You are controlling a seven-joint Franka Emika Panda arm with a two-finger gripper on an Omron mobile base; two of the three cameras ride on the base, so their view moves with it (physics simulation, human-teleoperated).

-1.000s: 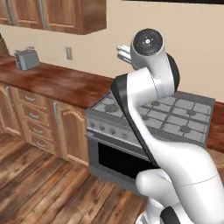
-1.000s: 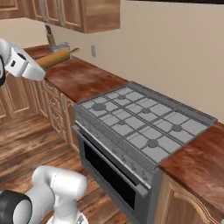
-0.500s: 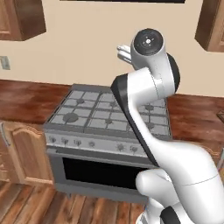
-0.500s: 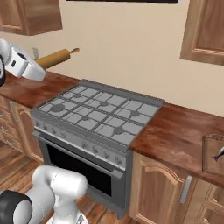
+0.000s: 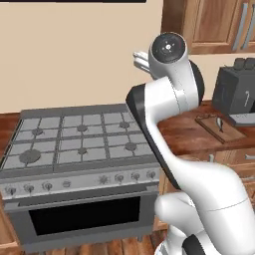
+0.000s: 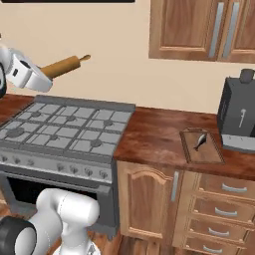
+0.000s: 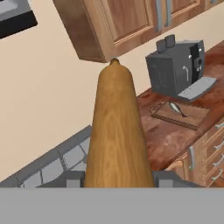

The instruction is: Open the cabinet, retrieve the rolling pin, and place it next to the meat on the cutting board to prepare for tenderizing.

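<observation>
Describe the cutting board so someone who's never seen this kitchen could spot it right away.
Find the stove, then follow the brown counter rightward to the grey coffee machine. The cutting board lies flat just left of it: a thin reddish-brown rectangle with a small piece of meat on top.

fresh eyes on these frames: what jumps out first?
The rolling pin, held in the gripper high above the gas stove, pointing toward the wall. Next, the cutting board on the counter right of the stove, with the small piece of meat on it, beside the dark coffee machine.

arm (image 5: 169, 114): glossy white, rounded links | joints: dark bands | shoulder cap: black disc
</observation>
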